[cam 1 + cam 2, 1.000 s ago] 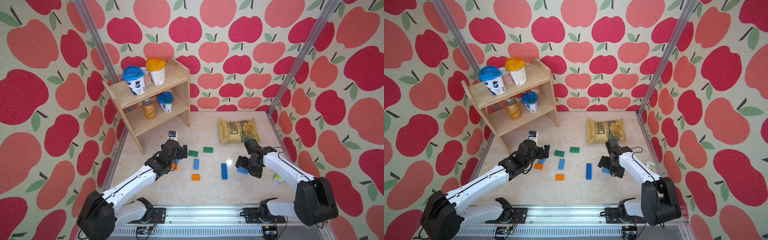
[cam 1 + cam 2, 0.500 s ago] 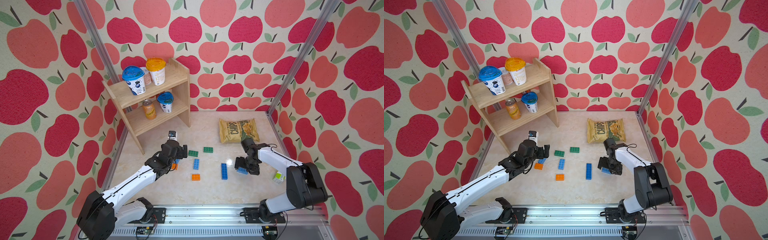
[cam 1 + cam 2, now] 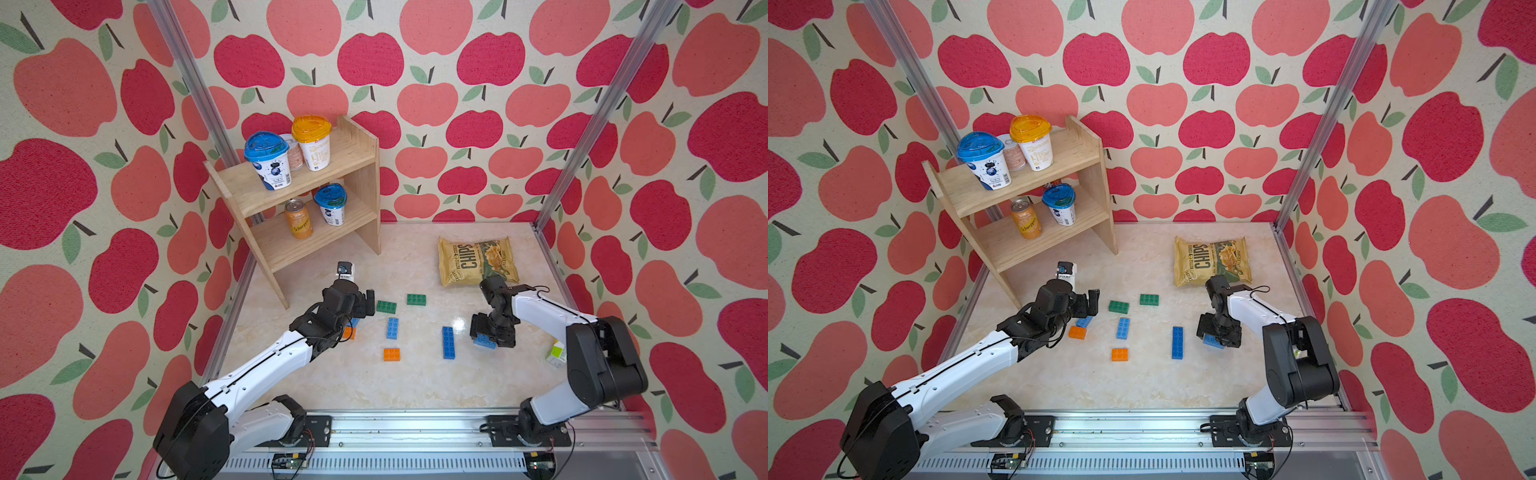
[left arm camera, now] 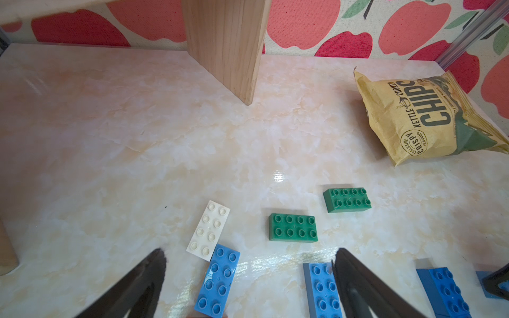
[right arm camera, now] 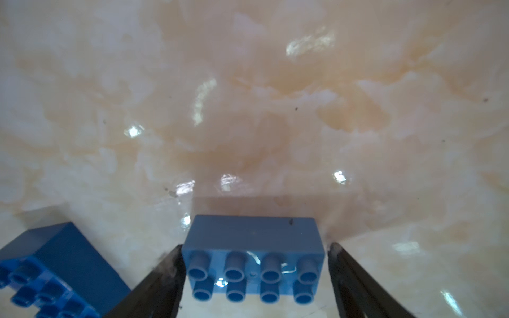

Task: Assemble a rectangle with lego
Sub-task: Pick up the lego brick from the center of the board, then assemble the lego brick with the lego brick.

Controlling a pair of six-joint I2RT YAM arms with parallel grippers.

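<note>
Right gripper (image 5: 254, 249) straddles a pale-blue brick (image 5: 252, 234) lying flat on the table (image 5: 248, 110) — the jaws are not clamped, and a sliver of gap shows at one end. From above, a long blue brick (image 3: 448, 342) lies at its 9 o'clock. Left gripper (image 4: 249, 252) gapes wide and empty over a blue brick (image 4: 217, 280) touching a white brick (image 4: 208, 230) — a green brick (image 3: 386, 306) sits at its 3 o'clock.

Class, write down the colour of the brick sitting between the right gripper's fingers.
Light blue. The brick shows best in the right wrist view.
</note>
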